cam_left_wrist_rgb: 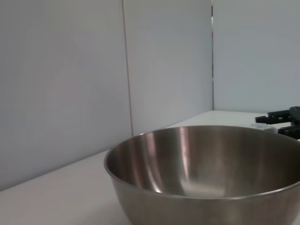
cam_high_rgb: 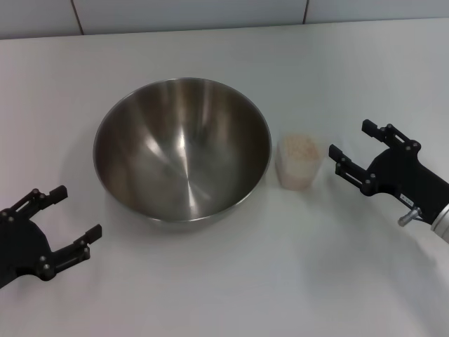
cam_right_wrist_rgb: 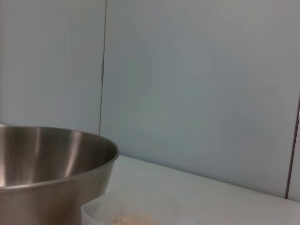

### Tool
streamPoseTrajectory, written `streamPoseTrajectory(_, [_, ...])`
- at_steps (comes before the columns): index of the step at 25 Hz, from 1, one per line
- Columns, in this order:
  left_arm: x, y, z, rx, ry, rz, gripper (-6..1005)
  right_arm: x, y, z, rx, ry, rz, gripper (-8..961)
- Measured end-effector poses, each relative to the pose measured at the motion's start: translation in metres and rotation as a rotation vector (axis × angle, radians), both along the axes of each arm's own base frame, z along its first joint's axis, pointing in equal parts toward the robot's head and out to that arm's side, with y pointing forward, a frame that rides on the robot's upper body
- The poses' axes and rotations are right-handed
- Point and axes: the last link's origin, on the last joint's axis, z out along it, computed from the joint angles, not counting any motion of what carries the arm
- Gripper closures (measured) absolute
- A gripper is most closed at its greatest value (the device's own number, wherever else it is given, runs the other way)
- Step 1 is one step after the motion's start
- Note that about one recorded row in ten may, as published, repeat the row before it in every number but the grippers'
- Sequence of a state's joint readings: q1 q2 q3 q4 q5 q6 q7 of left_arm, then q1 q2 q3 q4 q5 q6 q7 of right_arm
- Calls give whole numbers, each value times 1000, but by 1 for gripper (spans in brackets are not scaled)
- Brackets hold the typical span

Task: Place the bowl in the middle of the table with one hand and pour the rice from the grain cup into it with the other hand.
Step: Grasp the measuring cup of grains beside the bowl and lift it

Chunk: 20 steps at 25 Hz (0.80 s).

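Note:
The steel bowl [cam_high_rgb: 182, 151] stands upright and empty on the white table [cam_high_rgb: 280, 281], near its middle. It also shows in the left wrist view [cam_left_wrist_rgb: 206, 173] and in the right wrist view [cam_right_wrist_rgb: 47, 173]. The clear grain cup [cam_high_rgb: 300, 161] stands just right of the bowl, apart from it, with rice [cam_high_rgb: 300, 147] inside; its rim and rice show in the right wrist view [cam_right_wrist_rgb: 129, 216]. My left gripper [cam_high_rgb: 70, 225] is open at the front left, a little short of the bowl. My right gripper [cam_high_rgb: 349, 144] is open, just right of the cup, not touching it.
A grey wall [cam_high_rgb: 210, 14] runs along the table's far edge. The right gripper's fingers [cam_left_wrist_rgb: 283, 115] show beyond the bowl in the left wrist view.

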State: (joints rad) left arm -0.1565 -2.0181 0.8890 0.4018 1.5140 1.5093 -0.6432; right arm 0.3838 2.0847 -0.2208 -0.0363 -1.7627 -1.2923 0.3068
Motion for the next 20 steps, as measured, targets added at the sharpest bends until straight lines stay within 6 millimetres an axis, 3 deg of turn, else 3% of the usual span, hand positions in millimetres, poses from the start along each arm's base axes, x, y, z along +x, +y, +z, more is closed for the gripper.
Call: streamPoseTrajectory(20, [5,6,-9,-37,21,-19,147,0,14,3,27,-8,-33,349])
